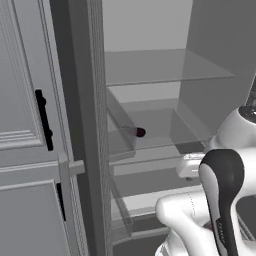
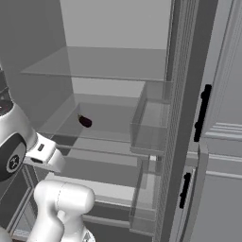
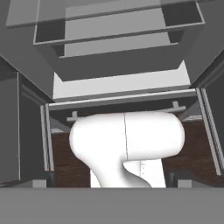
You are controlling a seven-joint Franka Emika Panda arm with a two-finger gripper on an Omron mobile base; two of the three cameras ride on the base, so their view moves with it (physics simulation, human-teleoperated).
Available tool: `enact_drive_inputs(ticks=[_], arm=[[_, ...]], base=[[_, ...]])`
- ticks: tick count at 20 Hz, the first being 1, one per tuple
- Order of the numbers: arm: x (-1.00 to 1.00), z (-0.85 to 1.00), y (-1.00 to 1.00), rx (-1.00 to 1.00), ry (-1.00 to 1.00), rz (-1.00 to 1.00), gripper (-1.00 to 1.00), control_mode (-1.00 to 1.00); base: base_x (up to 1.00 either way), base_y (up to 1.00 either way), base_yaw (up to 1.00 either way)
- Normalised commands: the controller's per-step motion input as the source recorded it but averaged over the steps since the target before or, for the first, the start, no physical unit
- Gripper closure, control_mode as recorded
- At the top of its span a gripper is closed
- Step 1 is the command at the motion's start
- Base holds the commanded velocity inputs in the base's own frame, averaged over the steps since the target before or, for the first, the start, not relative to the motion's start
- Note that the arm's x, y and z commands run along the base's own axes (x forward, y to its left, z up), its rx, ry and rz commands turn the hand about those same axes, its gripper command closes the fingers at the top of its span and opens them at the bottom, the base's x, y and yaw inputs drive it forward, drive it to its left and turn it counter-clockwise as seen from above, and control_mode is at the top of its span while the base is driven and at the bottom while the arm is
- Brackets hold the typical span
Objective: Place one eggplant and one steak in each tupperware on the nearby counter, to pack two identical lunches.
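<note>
Purple and shiny, one eggplant (image 1: pixel 141 132) sits on a glass shelf (image 1: pixel 165 142) in the open fridge (you see it from both sides). Your arm (image 1: pixel 222 200) is low in front. You cannot tell if the pincer is wide or narrow.

I see flat, even, diffuse rendered light with no evident source. The open fridge interior (image 1: pixel 150 70) reads mid-grey, its back wall brightest. Shadows are soft, darkest under the glass shelves (image 2: pixel 94 64). No glare. Edges look slightly soft at this resolution. The hand view shows strong perspective convergence; no focus falloff.
</note>
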Motion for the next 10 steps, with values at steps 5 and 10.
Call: enact_drive_inputs(ticks=[5,10], arm=[[0.49,-0.07,0.12,-0.01,0.1,0.12,-1.0,-1.0],[0.58,-0.04,-0.01,-0.03,0.0,0.12,-1.0,-1.0]], base=[[0.0,0.0,0.0],[0.0,0.0,0.0]])
